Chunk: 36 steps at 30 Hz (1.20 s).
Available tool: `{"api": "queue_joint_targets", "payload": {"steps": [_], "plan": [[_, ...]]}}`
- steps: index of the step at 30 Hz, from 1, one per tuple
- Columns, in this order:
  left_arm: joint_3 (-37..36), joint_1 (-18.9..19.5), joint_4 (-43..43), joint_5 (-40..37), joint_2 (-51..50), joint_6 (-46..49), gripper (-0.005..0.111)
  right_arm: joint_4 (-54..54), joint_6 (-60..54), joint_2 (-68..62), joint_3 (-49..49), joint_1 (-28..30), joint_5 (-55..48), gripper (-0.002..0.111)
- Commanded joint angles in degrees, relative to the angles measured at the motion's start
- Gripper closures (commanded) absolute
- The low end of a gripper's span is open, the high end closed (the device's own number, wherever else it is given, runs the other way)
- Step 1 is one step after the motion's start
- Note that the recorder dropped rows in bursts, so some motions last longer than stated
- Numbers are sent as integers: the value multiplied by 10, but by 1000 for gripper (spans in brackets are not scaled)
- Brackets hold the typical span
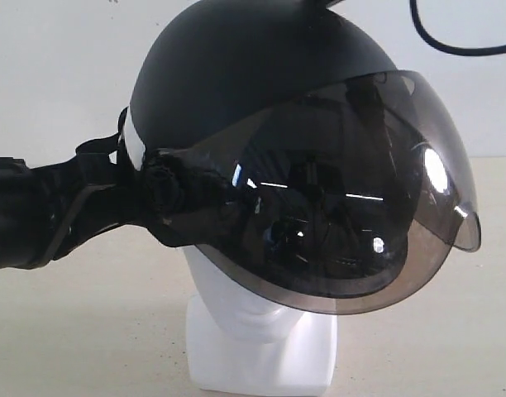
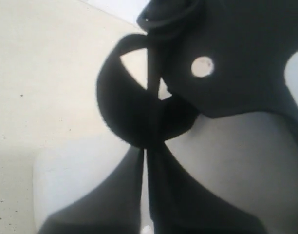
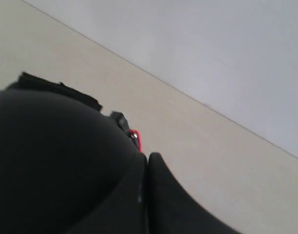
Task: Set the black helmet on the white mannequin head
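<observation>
Left tool: clenched on the strap at the side of the helmet; a pull along the strap could drag the shell crooked or tip the mannequin head on its narrow base across the desk. Helmet: resting over the mannequin head, visor covering the face and only the chin showing below; apparently not fully seated, so it could slide forward once let go. Right tool: close against the crown, grip state cannot be told; a downward push off-centre could rock the head over.
</observation>
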State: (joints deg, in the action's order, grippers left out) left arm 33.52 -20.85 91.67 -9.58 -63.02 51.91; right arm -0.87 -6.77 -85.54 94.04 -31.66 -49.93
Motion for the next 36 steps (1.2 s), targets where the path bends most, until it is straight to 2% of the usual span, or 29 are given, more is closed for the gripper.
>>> {"api": "queue_joint_targets", "payload": {"steps": [1,6,8,14,21,29,36], "plan": [[-30,42,-12,40,-4,13,102,9,18,19,-14,-3,-58,108],[-34,84,-16,19,-4,23,102,43,52,38,-14,-3,-61,108],[-34,97,-16,10,-4,23,102,103,93,47,-14,-3,-70,108],[-18,97,8,-6,-36,51,102,179,155,74,-14,-3,-126,108],[19,97,8,-16,-78,64,102,174,150,84,-14,-3,-187,108],[42,106,7,7,-84,82,102,173,148,84,-14,-3,-194,108],[81,106,7,-8,-114,91,102,165,143,84,-14,-3,-200,108]]}}
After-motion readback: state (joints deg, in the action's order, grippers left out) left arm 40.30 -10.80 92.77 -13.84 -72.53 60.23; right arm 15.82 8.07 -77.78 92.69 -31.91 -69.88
